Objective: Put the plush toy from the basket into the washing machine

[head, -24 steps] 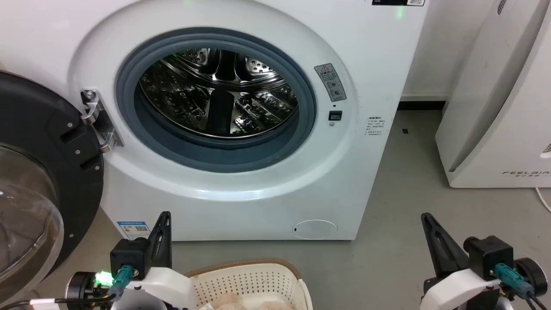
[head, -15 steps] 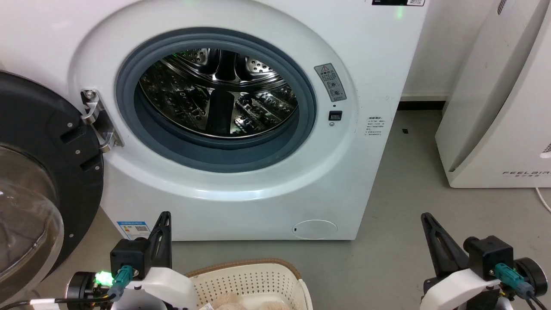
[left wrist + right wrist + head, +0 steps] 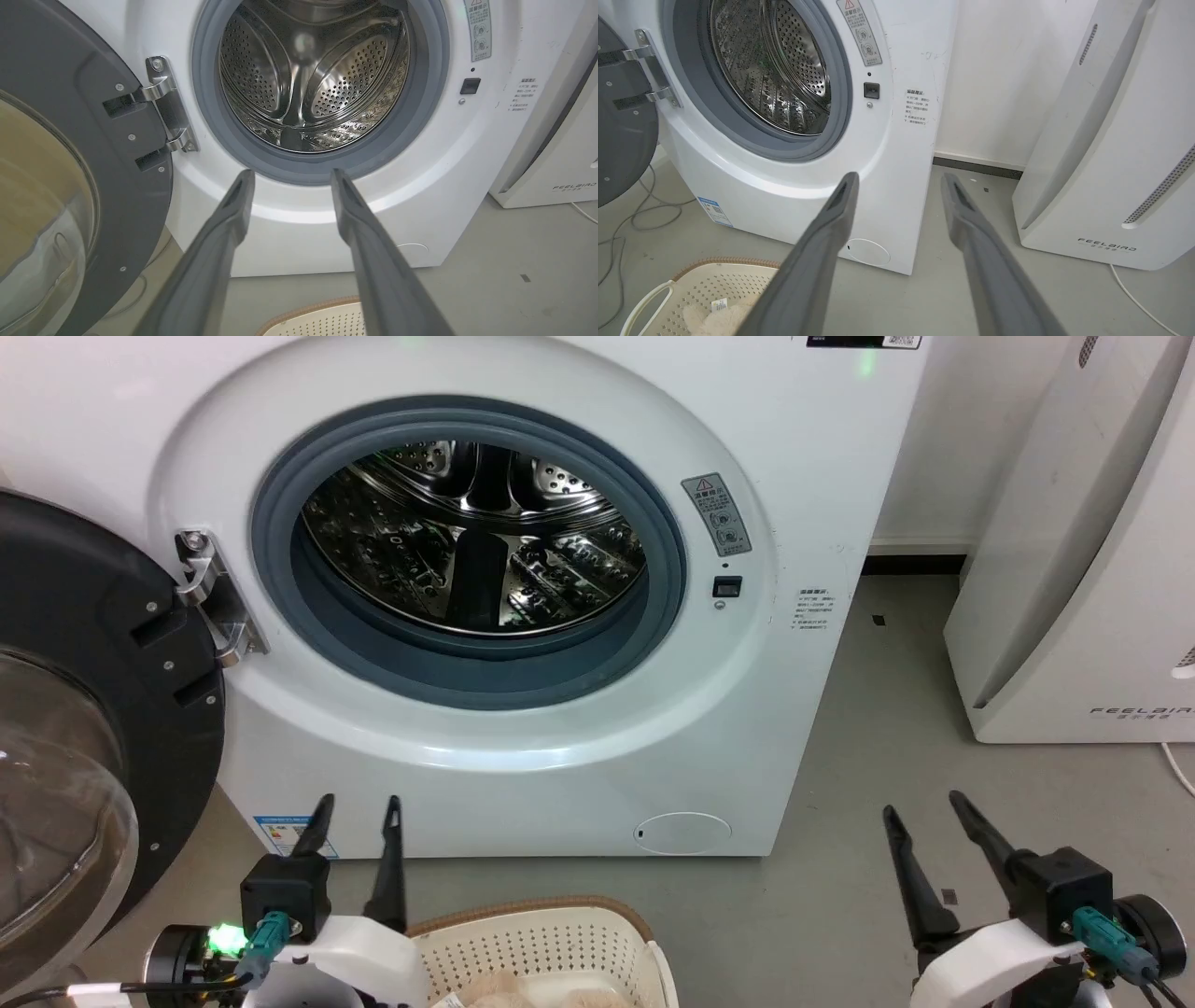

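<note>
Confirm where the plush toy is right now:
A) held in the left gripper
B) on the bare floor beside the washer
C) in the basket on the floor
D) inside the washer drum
C: the plush toy lies in the basket in front of the washing machine, while the left gripper and right gripper stand open, holding nothing.

The washing machine [image 3: 579,784] before me is white, its porthole gasket [image 3: 277,579] grey, and its drum [image 3: 392,532] shiny steel dotted with small holes. The door [image 3: 103,616] frame is black. The basket [image 3: 541,943] is cream-white with rows of perforations (rim brown, woven-look). The plush toy [image 3: 717,322] is beige. The floor [image 3: 887,728] is grey. My 2 pairs of jaws are dark grey.
</note>
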